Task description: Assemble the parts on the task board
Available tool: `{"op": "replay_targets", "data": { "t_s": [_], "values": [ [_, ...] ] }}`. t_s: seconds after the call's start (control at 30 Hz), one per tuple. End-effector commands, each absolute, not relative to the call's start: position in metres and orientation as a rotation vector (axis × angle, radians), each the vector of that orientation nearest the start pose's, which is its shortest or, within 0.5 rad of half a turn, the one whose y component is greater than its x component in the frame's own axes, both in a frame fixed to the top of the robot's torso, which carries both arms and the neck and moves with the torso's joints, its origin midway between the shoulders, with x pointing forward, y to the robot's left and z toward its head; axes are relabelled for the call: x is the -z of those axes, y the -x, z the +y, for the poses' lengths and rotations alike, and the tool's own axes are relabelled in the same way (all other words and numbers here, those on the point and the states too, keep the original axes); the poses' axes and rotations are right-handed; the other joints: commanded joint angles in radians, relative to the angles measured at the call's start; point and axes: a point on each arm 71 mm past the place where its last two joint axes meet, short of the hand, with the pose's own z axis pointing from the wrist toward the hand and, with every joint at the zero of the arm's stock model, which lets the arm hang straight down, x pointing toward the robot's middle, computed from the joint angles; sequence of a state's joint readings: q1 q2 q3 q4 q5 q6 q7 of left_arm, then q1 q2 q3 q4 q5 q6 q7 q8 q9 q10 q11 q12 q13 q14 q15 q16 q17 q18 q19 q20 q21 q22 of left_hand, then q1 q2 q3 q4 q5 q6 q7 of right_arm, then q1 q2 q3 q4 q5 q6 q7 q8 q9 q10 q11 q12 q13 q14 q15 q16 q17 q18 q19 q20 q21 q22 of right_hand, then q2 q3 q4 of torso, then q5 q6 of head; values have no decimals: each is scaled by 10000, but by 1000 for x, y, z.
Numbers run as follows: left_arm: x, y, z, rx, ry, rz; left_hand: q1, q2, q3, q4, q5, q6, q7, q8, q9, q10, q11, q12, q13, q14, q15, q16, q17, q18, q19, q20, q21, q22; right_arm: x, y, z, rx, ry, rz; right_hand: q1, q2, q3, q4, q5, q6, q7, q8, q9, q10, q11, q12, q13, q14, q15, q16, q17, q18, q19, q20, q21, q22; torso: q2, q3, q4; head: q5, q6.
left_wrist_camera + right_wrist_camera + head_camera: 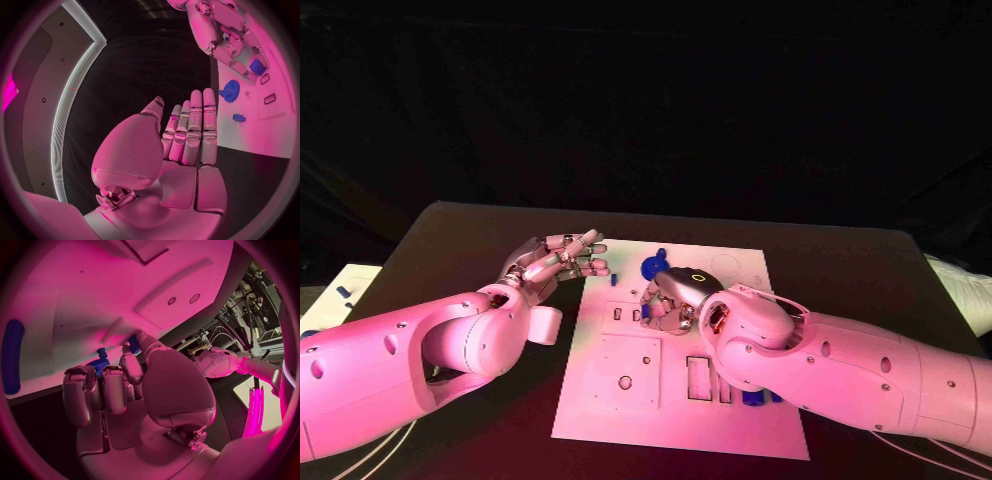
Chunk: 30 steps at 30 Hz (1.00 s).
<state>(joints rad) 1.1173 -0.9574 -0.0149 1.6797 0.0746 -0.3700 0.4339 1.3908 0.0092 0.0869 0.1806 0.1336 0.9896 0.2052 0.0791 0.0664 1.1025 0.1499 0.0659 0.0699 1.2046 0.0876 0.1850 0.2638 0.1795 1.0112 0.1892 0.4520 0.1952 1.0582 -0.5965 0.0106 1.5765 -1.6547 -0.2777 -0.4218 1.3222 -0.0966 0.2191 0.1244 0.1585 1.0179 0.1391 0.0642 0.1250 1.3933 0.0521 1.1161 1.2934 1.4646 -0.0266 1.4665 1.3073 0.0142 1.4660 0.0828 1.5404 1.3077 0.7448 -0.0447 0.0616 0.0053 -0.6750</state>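
In the middle of the black table (473,225) lies the white task board (678,415), a flat plate with several rectangular cut-outs and round holes. Just off the board's left edge the left hand (557,258) hovers with its fingers (195,125) straight and together, palm bare, holding nothing and touching nothing. Over the board's upper middle the right hand (672,300) is held above the plate with its fingers (112,390) curled down; the right wrist view shows a small blue part (100,363) right at the fingertips, though whether it is actually pinched cannot be told. On the board beyond the right hand sits a blue gear-shaped part (655,266), with a smaller blue piece (239,118) lying nearer the board's left edge. More blue parts (762,397) rest by the slots on the board's near right, partly hidden under the right arm (862,375).
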Motion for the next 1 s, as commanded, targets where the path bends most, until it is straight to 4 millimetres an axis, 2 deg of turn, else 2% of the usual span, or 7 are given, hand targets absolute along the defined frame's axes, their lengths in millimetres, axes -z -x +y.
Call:
{"op": "replay_targets", "data": {
  "t_s": [0.03,0.4,0.57,0.67,0.83,0.9,1.0],
  "values": [
    [194,-449,222,15747,12557,13813,82,-17,1,-34,-23,26,64,-33,-4,-20,9,-20,-14,-15,20,-26,8,17,-15,43,35,14,232,-442,-79,-5722,2021,17925,-23,-169,-110,24,-39,-158,28,-29,-22,-97,10,-107,-64,671,79,-51,813,36,492,95,-41,1953,-4,4,3,4,-3],
    [194,-450,222,15718,12579,13839,81,-17,2,-36,-23,26,64,-36,-4,-22,10,-20,-14,-15,20,-29,11,16,-16,43,36,14,220,-437,-79,-6812,1476,16364,-137,-366,-448,270,-119,-432,65,-5,-12,-241,53,-392,-269,676,119,-60,821,37,494,141,-47,1952,-8,8,-1,-3,22],
    [196,-451,223,15630,12669,14010,57,-11,23,-66,-27,67,41,-52,1,15,-24,-7,-8,213,-36,57,141,32,92,10,138,63,209,-431,-84,-8335,1237,15322,-217,-504,-938,720,-229,-857,158,-30,-41,-313,136,-484,-357,661,183,-104,775,54,438,188,-88,1883,-6,8,-9,4,44],
    [199,-452,224,15506,12736,14298,-33,-22,33,-87,-32,117,-8,-86,1,186,-119,29,21,826,-191,403,513,46,498,-135,504,246,198,-429,-93,-9865,791,15009,22,-348,-1451,1124,-383,-1194,254,4,-42,-637,231,-924,-667,634,271,-174,706,102,289,274,-195,1703,-12,8,-11,15,48],
    [203,-452,224,14998,12534,15084,-199,-34,69,4,-38,221,-270,-87,10,1302,-508,417,289,2549,-670,1678,1601,57,1592,-572,1572,822,178,-433,-115,-11149,-106,15088,160,-269,-1749,1256,-244,-1279,280,2,-16,-792,257,-1131,-844,602,291,-265,594,142,165,300,-286,1552,-18,14,-31,43,91],
    [206,-452,223,14617,12210,15733,-271,-121,67,74,-43,385,-480,-20,30,2004,-771,784,568,3118,-929,4478,4068,-19,2217,-843,2612,1676,169,-436,-129,-11401,-703,15183,209,-219,-1805,1272,-181,-1291,282,4,-6,-805,258,-1134,-861,599,293,-276,586,145,154,303,-295,1539,-35,26,-37,33,90],
    [210,-452,223,13751,11536,16941,-381,-249,32,165,-41,728,-725,143,102,2805,-1140,1606,1282,3364,-1175,10330,9459,-599,3561,-1171,6222,6127,158,-444,-150,-11509,-1612,15334,296,-83,-1868,1285,-80,-1224,262,41,30,-791,245,-1088,-864,600,285,-286,584,146,157,302,-298,1540,-87,58,-52,47,65]
  ]
}}
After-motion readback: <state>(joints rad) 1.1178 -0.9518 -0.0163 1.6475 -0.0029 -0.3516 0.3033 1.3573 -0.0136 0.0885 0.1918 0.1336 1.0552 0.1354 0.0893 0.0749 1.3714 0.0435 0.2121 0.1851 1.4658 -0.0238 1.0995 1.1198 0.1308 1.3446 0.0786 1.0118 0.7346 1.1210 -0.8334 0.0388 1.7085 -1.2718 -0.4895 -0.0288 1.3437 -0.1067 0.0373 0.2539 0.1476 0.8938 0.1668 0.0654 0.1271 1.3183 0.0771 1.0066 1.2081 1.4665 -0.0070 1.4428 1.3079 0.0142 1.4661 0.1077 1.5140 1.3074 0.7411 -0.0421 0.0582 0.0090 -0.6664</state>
